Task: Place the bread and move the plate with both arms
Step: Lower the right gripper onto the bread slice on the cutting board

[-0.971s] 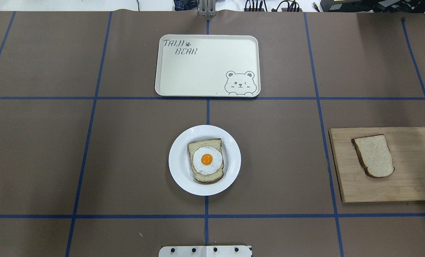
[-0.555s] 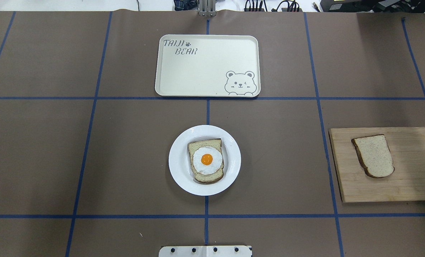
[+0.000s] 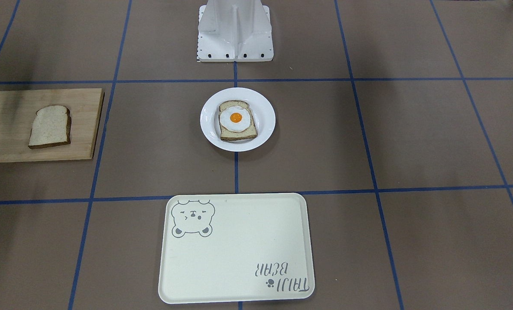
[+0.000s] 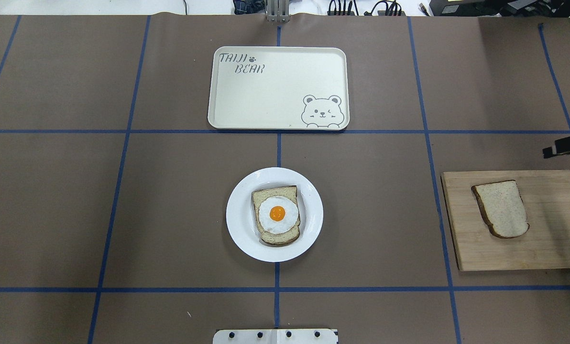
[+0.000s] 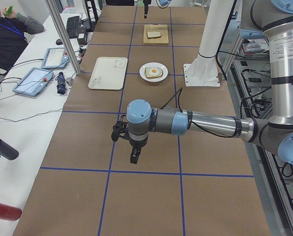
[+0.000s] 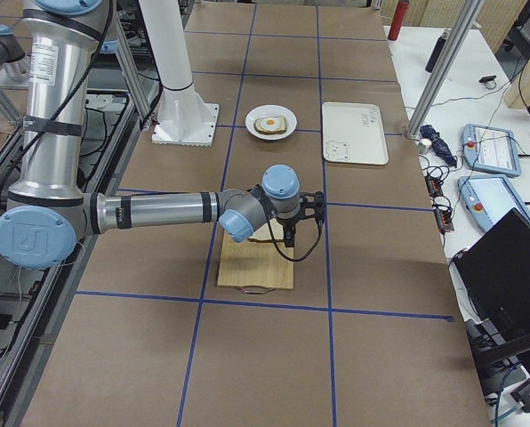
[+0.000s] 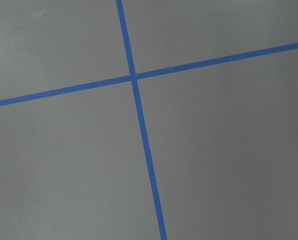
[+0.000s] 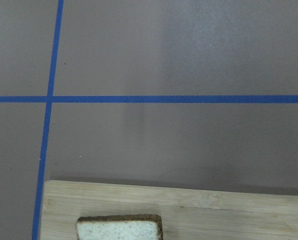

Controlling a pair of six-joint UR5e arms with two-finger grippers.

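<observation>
The plain bread (image 4: 501,209) lies on a wooden cutting board (image 4: 553,239) at the table's right; it also shows in the front view (image 3: 50,126) and at the bottom of the right wrist view (image 8: 120,227). The white plate (image 4: 239,215) sits mid-table and holds a second slice with a fried egg (image 4: 276,215). My right gripper (image 4: 566,147) pokes in at the right edge, just beyond the board's far side and above the table; I cannot tell if it is open. My left gripper (image 5: 135,156) hangs over bare table far to the left; I cannot tell its state.
A cream tray with a bear drawing (image 4: 266,95) lies beyond the plate. The white stand's base (image 4: 275,336) is at the near edge. Blue tape lines cross the brown table cover. Operators' tablets lie on a side bench (image 5: 33,78).
My right gripper has come into the overhead view at the right edge, beyond the cutting board. The bread, plate and tray have not moved.
</observation>
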